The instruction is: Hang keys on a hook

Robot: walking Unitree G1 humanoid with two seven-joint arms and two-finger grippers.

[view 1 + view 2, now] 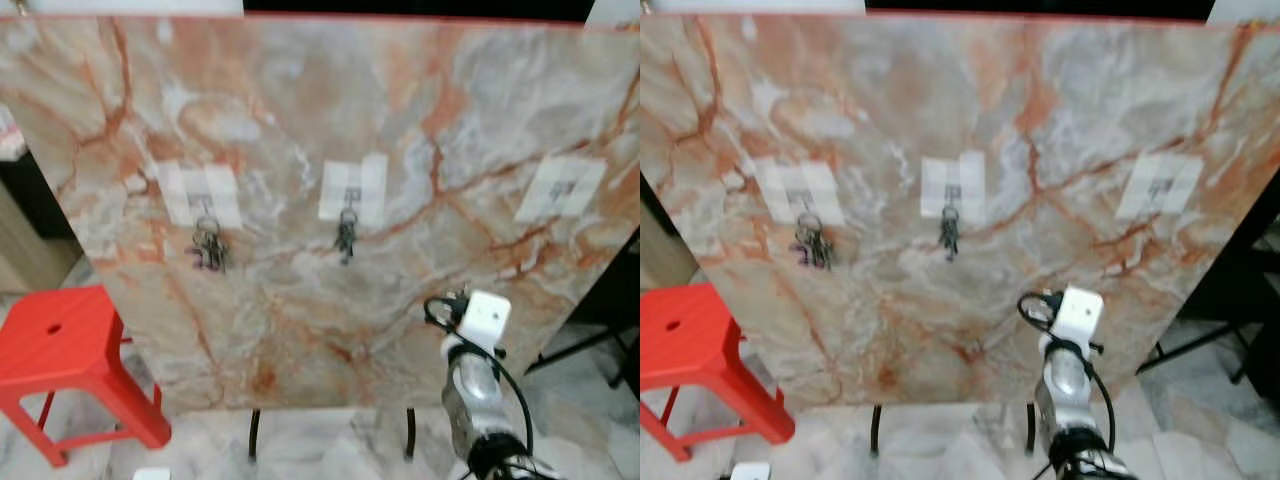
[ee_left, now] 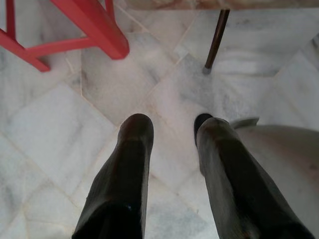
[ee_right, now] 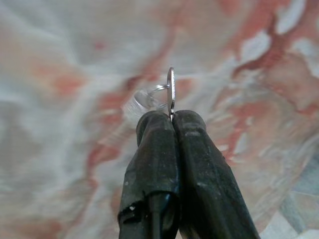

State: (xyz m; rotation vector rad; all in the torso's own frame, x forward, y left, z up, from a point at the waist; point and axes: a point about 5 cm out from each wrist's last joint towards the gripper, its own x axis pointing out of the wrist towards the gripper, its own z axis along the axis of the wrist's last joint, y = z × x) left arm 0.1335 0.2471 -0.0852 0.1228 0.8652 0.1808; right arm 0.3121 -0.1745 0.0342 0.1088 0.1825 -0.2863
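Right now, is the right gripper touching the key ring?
Touching. The right wrist view shows the right gripper shut on the key ring, its metal loop pinched edge-on between the two fingertips and sticking out above them.

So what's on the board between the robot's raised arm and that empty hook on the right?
Nothing: in the left eye view only bare marble board lies between the right gripper, pinching a key ring, and the empty hook.

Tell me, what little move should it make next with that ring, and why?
Probably raise the right gripper toward the bare right hook. Its jaws are shut on a key ring, low before the marble board, while the left hook and middle hook already carry keys.
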